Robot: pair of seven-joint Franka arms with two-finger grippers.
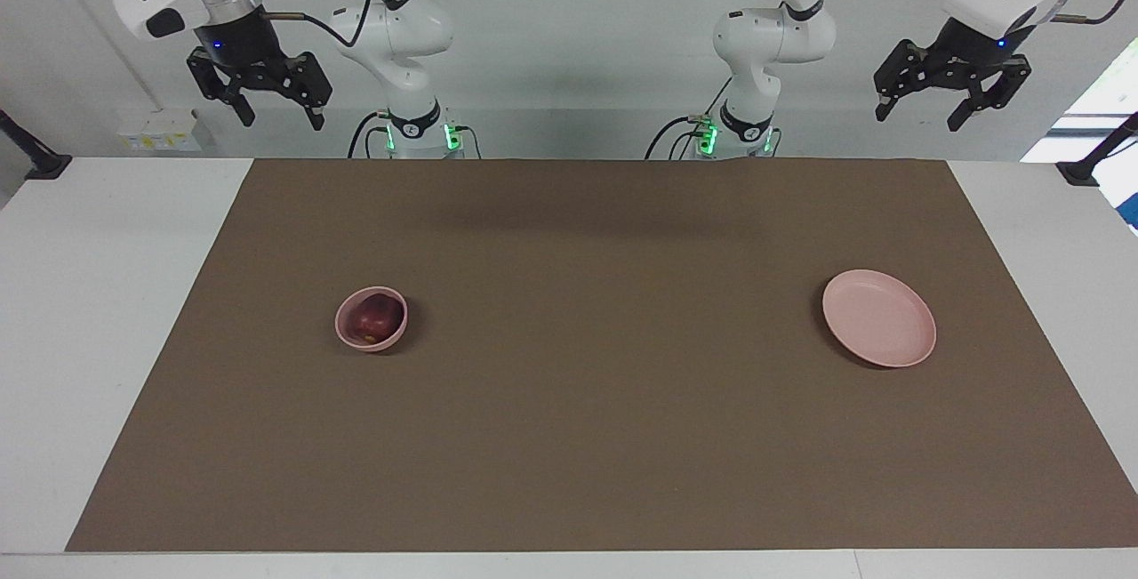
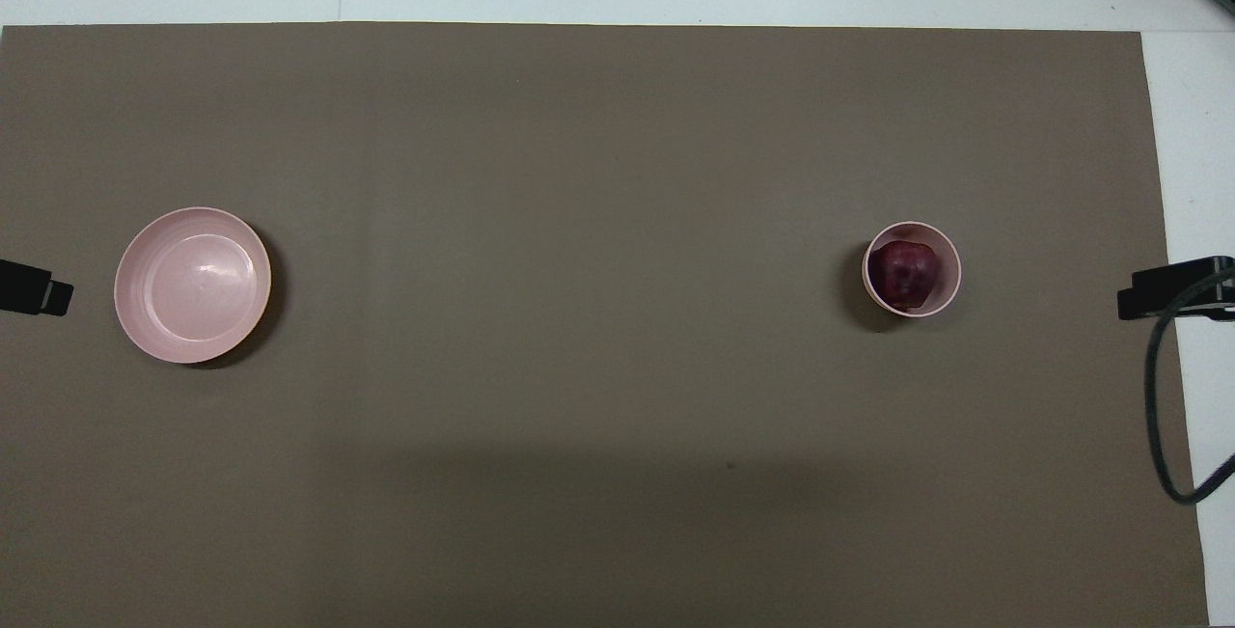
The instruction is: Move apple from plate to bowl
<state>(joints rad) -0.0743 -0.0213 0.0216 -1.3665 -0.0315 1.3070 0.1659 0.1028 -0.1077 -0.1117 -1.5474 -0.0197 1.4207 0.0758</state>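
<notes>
The dark red apple (image 1: 374, 317) (image 2: 904, 273) lies inside the small pink bowl (image 1: 342, 326) (image 2: 950, 273), toward the right arm's end of the table. The flat pink plate (image 1: 878, 317) (image 2: 192, 285) sits bare toward the left arm's end. My right gripper (image 1: 277, 108) is open and empty, raised high near its base, above the table's edge. My left gripper (image 1: 917, 112) is open and empty, raised high at its own end. Both arms wait. In the overhead view only dark tips show at the side edges.
A brown mat (image 1: 587, 437) covers most of the white table (image 1: 80, 312). A black cable (image 2: 1163, 396) hangs at the right arm's end in the overhead view. Black clamps (image 1: 1089, 161) stand at the table's corners.
</notes>
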